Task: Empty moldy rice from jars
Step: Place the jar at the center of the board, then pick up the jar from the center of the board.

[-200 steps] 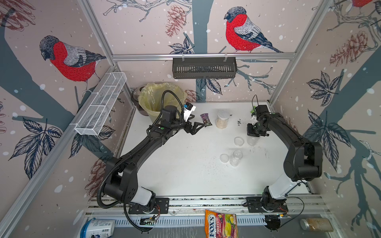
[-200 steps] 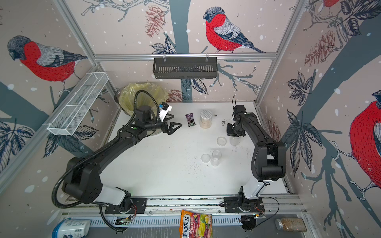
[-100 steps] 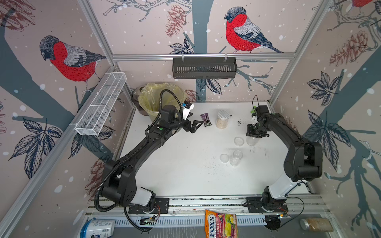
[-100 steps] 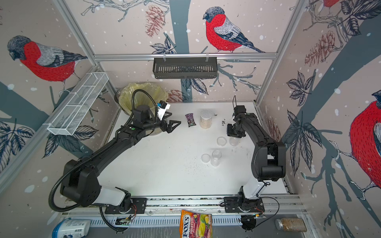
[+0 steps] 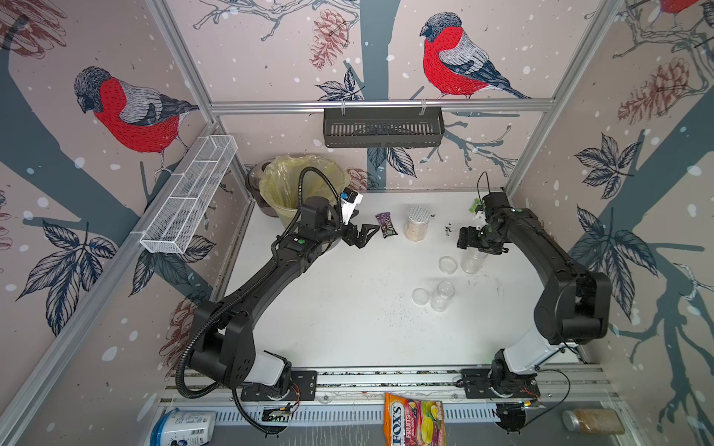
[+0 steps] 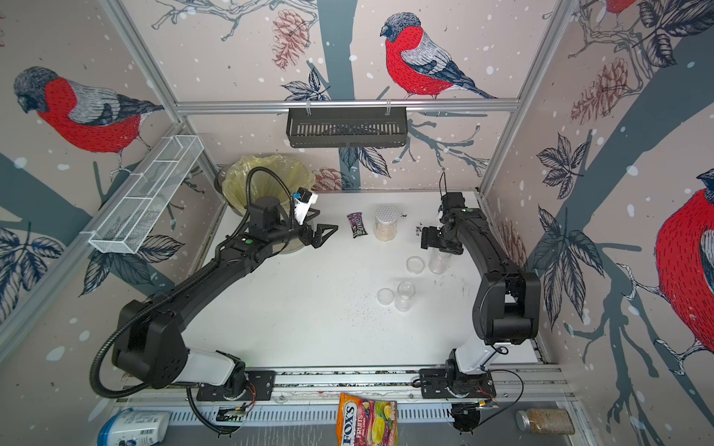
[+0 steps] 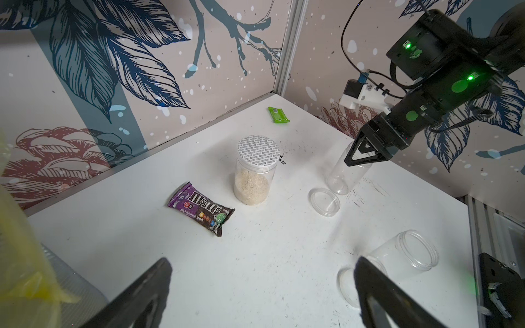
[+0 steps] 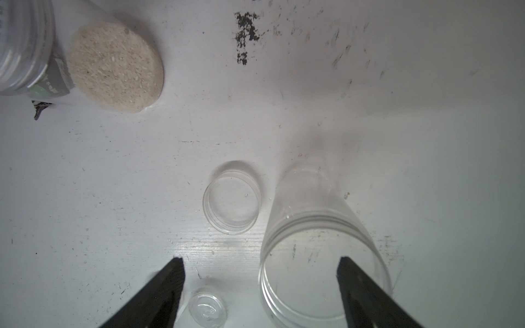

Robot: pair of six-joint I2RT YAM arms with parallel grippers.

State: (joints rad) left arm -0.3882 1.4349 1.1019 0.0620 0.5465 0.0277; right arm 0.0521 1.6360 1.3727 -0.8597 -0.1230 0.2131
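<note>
M&M's packet (image 7: 200,208) at nine o'clock of rice jar (image 7: 252,181). FOX'S FRUITS bag (image 5: 415,423) at six o'clock, off bench (image 5: 347,328). Both released: left fingers (image 7: 142,298), right fingers (image 8: 159,289).

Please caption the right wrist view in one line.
Open right gripper by the mouth of an empty clear jar; a clear lid lies beside it.

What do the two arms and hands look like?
Both the left arm and the right arm are matte black with white base links and green round stickers. A corrugated black hose loops along the left. The left hand and right hand have black triangular open-frame fingers.
</note>
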